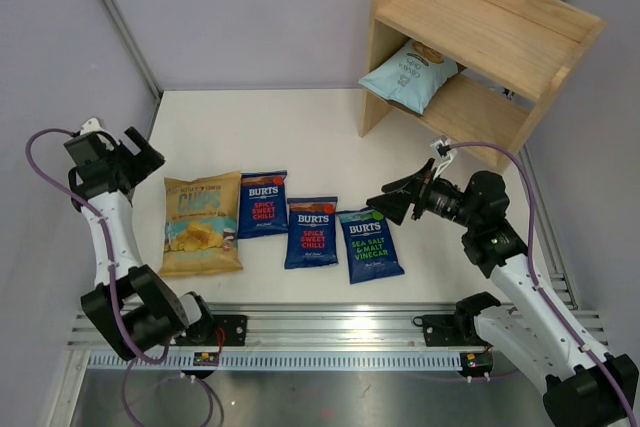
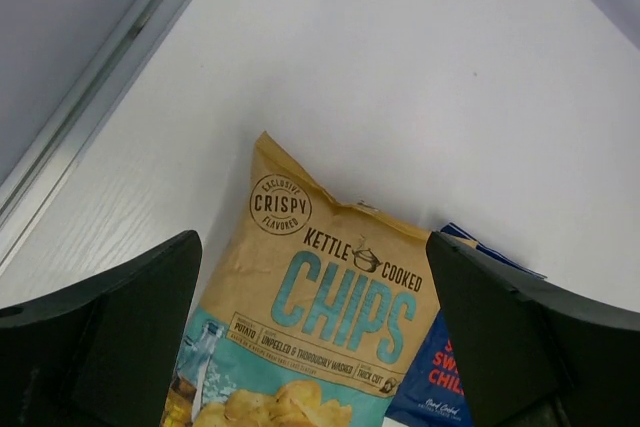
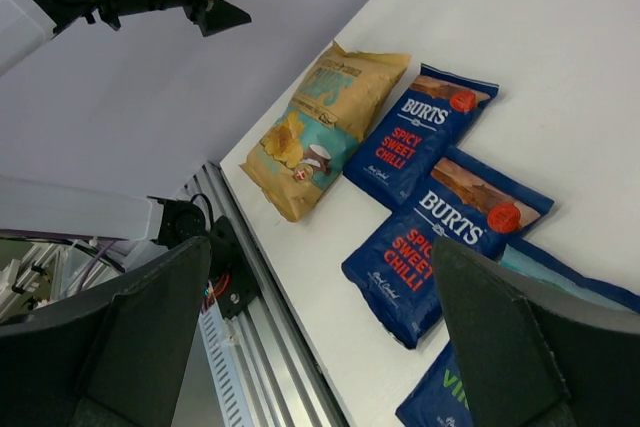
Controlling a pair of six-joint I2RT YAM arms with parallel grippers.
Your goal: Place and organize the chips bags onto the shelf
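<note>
Top external: I see both grippers spread wide, holding nothing. Left gripper (image 1: 145, 155) hangs at 9 o'clock, right gripper (image 1: 386, 205) at 3, above the green Burts (image 1: 370, 244). Pale-blue bag (image 1: 408, 75) lies on the shelf's (image 1: 490, 22) lower tier, 1 o'clock. Kettle bag (image 1: 203, 224), red Burts (image 1: 263, 204), second red Burts (image 1: 311, 232) and the green Burts lie flat on the table (image 1: 300, 137), 8 to 6.

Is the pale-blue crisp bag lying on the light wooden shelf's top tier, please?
No, that bag rests on the lower tier of the shelf.
</note>
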